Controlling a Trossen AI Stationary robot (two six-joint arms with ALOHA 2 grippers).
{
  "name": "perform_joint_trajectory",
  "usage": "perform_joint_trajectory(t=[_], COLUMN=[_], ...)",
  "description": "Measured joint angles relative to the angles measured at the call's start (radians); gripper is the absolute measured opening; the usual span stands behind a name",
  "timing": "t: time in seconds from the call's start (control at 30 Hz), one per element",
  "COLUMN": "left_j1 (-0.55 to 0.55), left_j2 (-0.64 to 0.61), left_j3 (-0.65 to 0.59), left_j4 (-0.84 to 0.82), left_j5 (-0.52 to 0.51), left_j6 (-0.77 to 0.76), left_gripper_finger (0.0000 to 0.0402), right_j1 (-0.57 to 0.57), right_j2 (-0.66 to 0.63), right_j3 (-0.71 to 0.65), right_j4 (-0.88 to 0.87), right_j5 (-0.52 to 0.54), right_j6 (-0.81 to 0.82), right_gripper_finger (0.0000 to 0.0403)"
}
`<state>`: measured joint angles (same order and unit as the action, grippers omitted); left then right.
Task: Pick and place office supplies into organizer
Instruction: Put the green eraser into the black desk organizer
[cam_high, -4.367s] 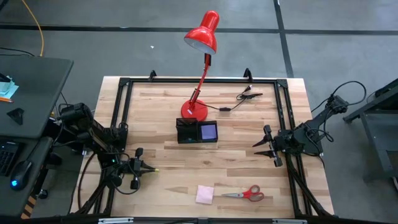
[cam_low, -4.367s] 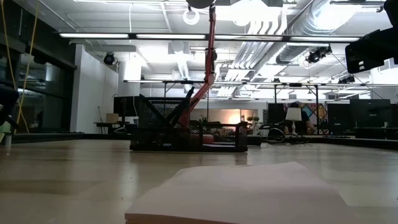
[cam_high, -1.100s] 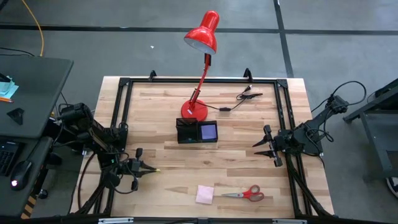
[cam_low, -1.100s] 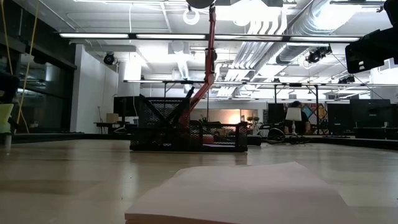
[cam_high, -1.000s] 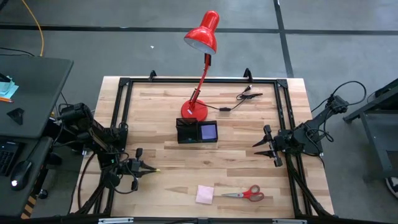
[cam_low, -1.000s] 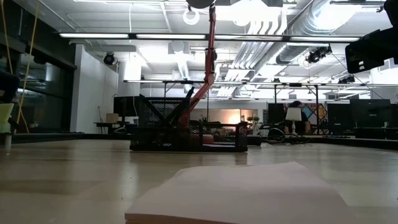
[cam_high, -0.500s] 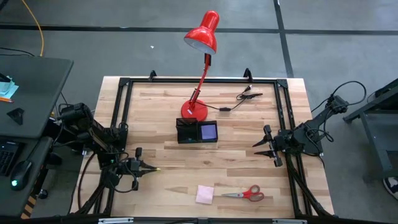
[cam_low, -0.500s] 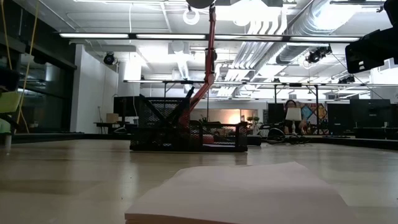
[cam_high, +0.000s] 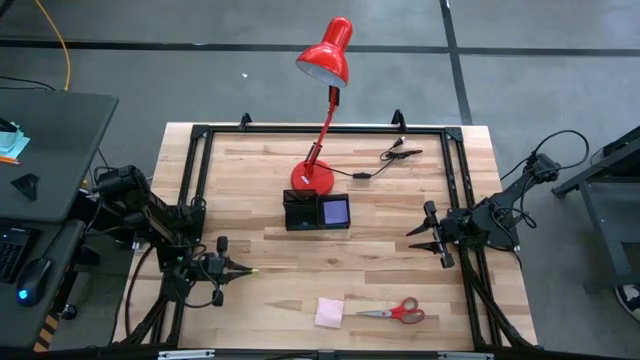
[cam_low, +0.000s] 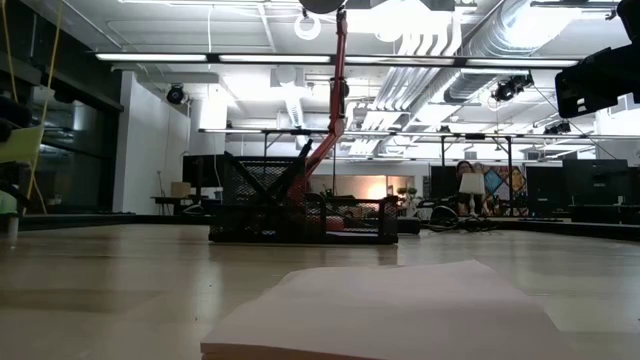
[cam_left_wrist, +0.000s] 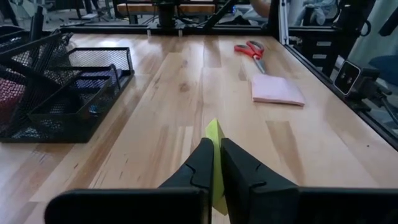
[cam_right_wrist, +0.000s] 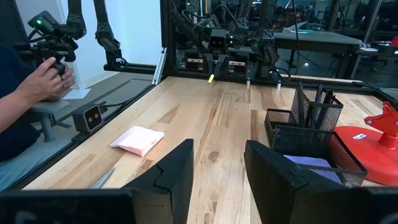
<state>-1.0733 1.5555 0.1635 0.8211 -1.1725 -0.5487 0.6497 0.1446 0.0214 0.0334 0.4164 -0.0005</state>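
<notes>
Right now the wooden table (cam_high: 300, 280) carries a red desk lamp (cam_high: 325, 100) at its far middle, with the black mesh organizer (cam_high: 316, 212) just in front of the lamp's base; a purple sticky pad (cam_high: 335, 211) sits in its right compartment and pens (cam_right_wrist: 317, 99) stand in the taller part. The left gripper (cam_high: 238, 269) hovers at the table's left edge, pinching a thin yellow-green sticky note (cam_left_wrist: 214, 163) edge-on between closed fingers. The right gripper (cam_high: 418, 233) waits at the right edge, fingers spread apart. Near the front edge lie a pink sticky pad (cam_high: 329, 312) and, just beside it, red-handled scissors (cam_high: 396, 312). A person's hand (cam_right_wrist: 46, 78) shows beyond the table.
</notes>
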Motion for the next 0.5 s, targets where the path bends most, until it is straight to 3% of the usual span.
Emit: perform_joint_trajectory(t=[0.5], left_j1=[0.0], left_j2=[0.0], left_j3=[0.0], left_j4=[0.001], left_j5=[-0.006], left_j6=[0.003], left_gripper_finger=[0.0009], right_j1=[0.0], right_j2=[0.0], right_j3=[0.0], right_j4=[0.0], right_j5=[0.0], right_j6=[0.0], right_gripper_finger=[0.0134])
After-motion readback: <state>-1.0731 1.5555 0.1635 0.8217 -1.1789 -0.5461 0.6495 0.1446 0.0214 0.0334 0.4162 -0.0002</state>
